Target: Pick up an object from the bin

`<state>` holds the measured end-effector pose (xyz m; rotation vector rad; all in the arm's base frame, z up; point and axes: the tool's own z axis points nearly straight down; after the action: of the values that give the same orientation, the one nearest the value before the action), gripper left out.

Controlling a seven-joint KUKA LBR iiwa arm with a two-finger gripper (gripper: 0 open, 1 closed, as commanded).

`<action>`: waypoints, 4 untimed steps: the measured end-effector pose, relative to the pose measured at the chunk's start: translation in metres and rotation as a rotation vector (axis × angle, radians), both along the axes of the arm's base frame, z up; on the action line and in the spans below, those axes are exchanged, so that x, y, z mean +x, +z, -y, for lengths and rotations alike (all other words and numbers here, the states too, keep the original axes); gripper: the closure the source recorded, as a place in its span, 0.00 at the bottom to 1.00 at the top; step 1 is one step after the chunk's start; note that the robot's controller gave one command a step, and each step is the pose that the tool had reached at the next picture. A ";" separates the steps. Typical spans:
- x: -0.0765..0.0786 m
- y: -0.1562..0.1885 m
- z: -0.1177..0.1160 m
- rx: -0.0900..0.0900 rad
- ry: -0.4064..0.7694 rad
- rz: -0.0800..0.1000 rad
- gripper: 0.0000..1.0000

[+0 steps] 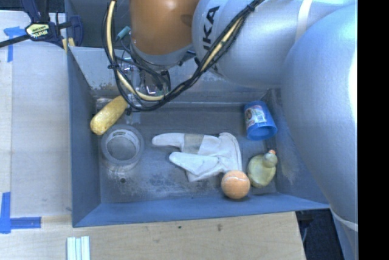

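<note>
The letters "KA" ran in black up the silver arm (273, 40), just right of its orange cover (164, 6); the rest of the word was hidden by yellow and black cables (234, 25) strapped across the casing. A blue can (259, 120) at the far right of the bin (182, 207) carried a pale label, but its print could not be read.

The gripper (138, 96) hung over the far left corner, close under the far wall. Whether it was apart or together could not be told, since the wrist and cables covered it. Its tip was just beside the far end of a yellow cob-shaped thing (109, 114), which lay tilted against the left wall; nothing showed it clasped.

Just near of the yellow piece stood a clear plastic cup (121, 146), upright and close to the left wall. A white glove (203, 155) lay flat across the middle of the floor. At the near right an orange ball (235, 184) touched a pale yellow-green squeeze bottle (262, 169), both close to the near wall. Bare floor lay open along the far wall between the gripper and the can, and in the near left corner.
</note>
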<state>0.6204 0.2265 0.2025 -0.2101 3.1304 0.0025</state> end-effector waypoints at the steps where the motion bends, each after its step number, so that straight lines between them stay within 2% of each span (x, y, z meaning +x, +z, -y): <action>1: -0.004 -0.031 -0.013 -0.002 0.425 0.000 0.00; 2: 0.002 -0.056 -0.015 -0.001 0.365 0.001 0.00; 3: 0.002 -0.105 -0.014 -0.002 0.711 0.004 0.00; 4: 0.003 -0.132 -0.009 -0.001 0.814 -0.002 1.00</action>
<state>0.6236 0.2360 0.0710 -1.4337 2.7940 0.0030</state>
